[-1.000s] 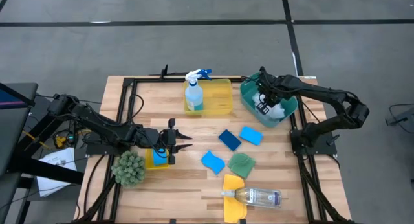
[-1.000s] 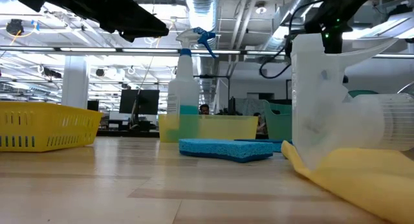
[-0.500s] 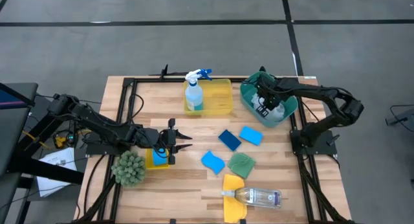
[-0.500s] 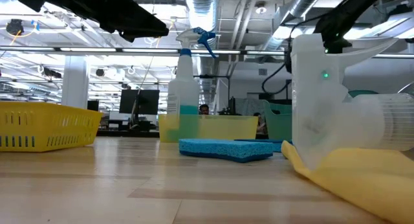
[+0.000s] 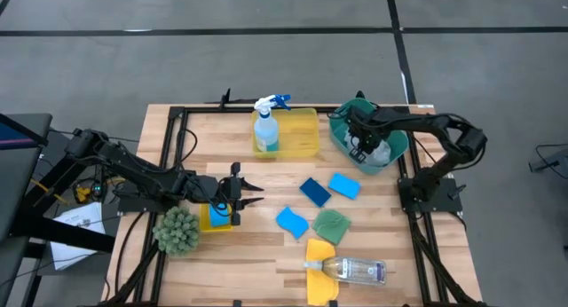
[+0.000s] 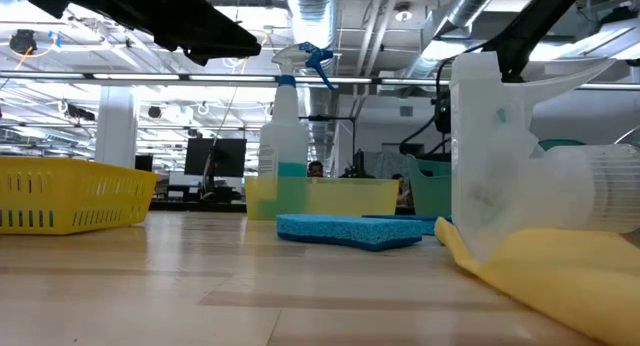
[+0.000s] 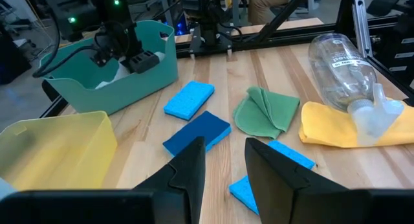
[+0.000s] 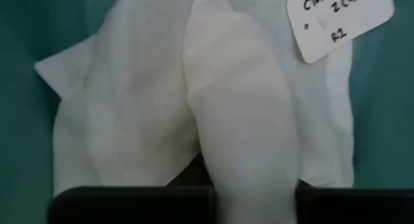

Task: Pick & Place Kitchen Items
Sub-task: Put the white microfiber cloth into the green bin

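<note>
Our right gripper (image 5: 359,145) is down inside the teal bin (image 5: 342,137) at the far right of the table, its fingers together, with a white cloth (image 8: 213,120) directly in front of them. We cannot tell whether the cloth is pinched or only touched. A handwritten label (image 8: 339,20) lies on the cloth's edge.

Our left gripper (image 5: 244,193) waits near the table's left side, just above a small yellow tray (image 5: 216,220), next to the spiky green ball (image 5: 177,231); its fingers (image 7: 187,172) stand a little apart with nothing between them.

On the wood in front of us we see three blue sponges (image 5: 314,192) in a loose group in the middle, with a green cloth (image 5: 332,225) just beside them. A clear bottle (image 5: 355,270) lies on its side at the near edge, its neck resting on a yellow cloth (image 5: 320,258). The spray bottle (image 5: 265,128) with blue liquid stands upright in the large yellow tray (image 5: 306,134) at the far edge, beside the bin.
</note>
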Robot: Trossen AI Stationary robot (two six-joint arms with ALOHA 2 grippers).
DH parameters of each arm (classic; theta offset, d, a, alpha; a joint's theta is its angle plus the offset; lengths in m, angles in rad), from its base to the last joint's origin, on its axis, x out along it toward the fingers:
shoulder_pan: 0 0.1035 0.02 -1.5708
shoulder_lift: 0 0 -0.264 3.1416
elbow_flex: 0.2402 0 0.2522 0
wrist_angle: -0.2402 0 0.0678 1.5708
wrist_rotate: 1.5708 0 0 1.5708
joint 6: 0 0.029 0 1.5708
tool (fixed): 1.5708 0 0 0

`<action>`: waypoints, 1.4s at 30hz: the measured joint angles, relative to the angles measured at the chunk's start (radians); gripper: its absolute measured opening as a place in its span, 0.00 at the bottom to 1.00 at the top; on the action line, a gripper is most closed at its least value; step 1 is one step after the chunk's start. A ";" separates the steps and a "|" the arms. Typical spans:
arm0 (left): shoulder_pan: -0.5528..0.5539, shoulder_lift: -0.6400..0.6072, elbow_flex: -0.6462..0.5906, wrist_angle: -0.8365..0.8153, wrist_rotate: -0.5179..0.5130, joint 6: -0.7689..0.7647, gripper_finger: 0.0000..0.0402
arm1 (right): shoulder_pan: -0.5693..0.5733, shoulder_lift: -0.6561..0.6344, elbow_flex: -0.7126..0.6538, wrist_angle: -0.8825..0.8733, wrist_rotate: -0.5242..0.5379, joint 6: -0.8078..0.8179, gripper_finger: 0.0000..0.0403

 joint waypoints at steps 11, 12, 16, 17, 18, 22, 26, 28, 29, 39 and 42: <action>0.000 0.000 0.000 0.000 0.000 0.000 0.26 | 0.000 -0.082 0.000 0.008 -0.024 -0.002 0.21; 0.000 0.000 0.000 0.000 0.000 -0.001 0.26 | 0.000 -0.088 0.000 0.008 -0.028 0.002 0.23; 0.000 0.000 0.000 0.000 0.000 -0.012 0.26 | 0.001 -0.109 0.000 0.008 -0.047 0.005 0.32; 0.000 0.000 0.000 0.000 0.000 -0.013 0.26 | 0.001 -0.113 0.000 0.008 -0.047 0.007 0.34; 0.000 0.000 0.000 0.000 0.000 -0.013 0.26 | 0.001 -0.118 0.000 0.008 -0.047 0.010 0.37; 0.000 0.000 0.000 0.000 0.000 -0.013 0.26 | 0.001 -0.130 0.000 0.010 -0.048 0.012 0.45; 0.000 0.000 0.000 0.000 0.000 -0.013 0.26 | 0.001 -0.131 0.000 0.012 -0.048 0.012 0.51; 0.000 0.000 0.000 0.000 0.000 -0.013 0.26 | 0.001 -0.131 0.000 0.013 -0.048 0.012 0.53; 0.000 0.000 0.000 0.000 0.000 -0.013 0.26 | 0.001 -0.131 0.000 0.015 -0.048 0.012 0.54; 0.000 0.000 0.000 -0.011 0.000 -0.015 0.26 | 0.001 -0.131 0.000 0.015 -0.048 0.013 0.61; 0.000 0.000 0.000 -0.011 0.000 -0.015 0.26 | 0.001 -0.131 0.000 0.015 -0.048 0.013 0.62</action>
